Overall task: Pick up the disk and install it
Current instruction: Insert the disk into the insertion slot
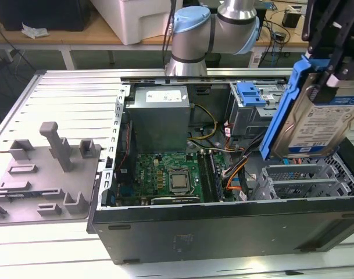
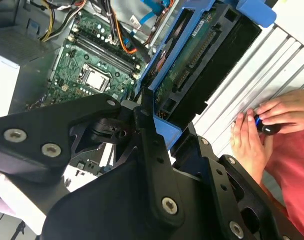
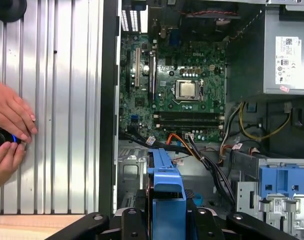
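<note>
Exterior view: jaws clamp disk on edge over open computer case; cables, drive cage beneath.

Bright, even light, soft shadows; pale glare off my slatted surface. Computer case interior shaded. My claw reads near-black.

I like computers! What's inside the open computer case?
Inside the computer case: a green motherboard with its silver processor, a grey power supply, coloured cables and a blue bracket. The disk, held by the gripper, covers the corner behind it in the exterior view.
</note>
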Robot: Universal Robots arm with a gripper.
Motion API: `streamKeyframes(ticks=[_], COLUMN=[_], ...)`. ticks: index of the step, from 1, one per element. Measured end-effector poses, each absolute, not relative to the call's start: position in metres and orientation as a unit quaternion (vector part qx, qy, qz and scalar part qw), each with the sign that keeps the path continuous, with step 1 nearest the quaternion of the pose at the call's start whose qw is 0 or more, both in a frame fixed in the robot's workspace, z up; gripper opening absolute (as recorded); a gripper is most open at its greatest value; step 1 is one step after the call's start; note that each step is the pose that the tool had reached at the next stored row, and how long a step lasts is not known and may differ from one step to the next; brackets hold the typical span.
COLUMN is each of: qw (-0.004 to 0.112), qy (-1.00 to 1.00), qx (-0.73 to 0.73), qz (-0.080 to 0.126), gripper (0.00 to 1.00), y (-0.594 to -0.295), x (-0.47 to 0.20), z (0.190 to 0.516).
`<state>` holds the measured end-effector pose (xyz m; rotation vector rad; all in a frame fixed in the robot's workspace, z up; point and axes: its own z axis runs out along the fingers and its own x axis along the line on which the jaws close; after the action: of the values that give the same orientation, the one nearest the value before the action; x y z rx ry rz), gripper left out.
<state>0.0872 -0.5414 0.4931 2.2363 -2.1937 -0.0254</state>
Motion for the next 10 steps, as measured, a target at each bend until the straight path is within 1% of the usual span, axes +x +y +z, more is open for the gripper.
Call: streamKeyframes(ticks=[5,7,10], qw=[0.004,0.002,0.002], qy=[-0.7,-0.715,-0.708], qx=[0.714,0.699,0.706], qz=[-0.009,-0.01,-0.01], gripper=[0.37,0.37,0.37], y=[-0.541,-0.542,-0.542], x=[0.094,0.105,0.105], z=[0.493,0.485,0.484])
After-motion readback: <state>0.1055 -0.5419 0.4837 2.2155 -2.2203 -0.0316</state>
